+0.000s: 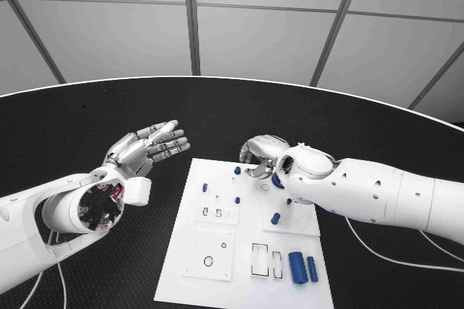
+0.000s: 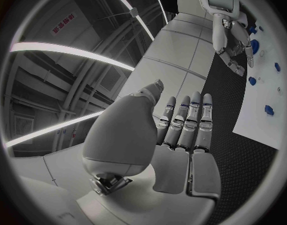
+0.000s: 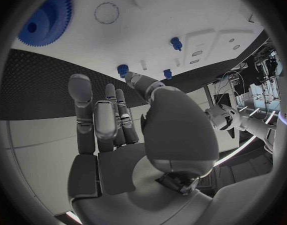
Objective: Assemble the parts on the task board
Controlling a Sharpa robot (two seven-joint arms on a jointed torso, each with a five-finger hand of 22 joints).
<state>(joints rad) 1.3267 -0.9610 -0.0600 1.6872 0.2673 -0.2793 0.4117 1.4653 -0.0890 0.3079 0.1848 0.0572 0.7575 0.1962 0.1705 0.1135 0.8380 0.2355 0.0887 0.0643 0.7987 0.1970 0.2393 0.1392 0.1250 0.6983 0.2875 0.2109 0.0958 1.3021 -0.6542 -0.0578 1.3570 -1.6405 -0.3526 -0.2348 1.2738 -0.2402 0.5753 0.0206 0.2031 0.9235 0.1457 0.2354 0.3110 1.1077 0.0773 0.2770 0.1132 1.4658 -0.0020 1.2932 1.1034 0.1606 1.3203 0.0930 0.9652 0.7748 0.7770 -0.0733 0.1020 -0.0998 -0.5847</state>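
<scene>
Left hand (image 1: 147, 148) raised over the black worktop (image 1: 87, 128) left of the white board (image 1: 218, 255), fingers straight and apart, holding nothing. Right hand (image 1: 263, 153) at the board's far edge, empty, fingers curled, beside a blue gear (image 3: 45, 20). Two blue cylinders (image 1: 302, 267) lying near the board's near right corner.

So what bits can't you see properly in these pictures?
- Head view: the right hand and arm cover part of the task board; a blue part peeks out beneath.
- Right wrist view: the blue gear is cut off by the circle's rim.
- Head view: the small holes and marks on the board are too tiny to read.
- The left hand is held above the table, holding nothing.
</scene>
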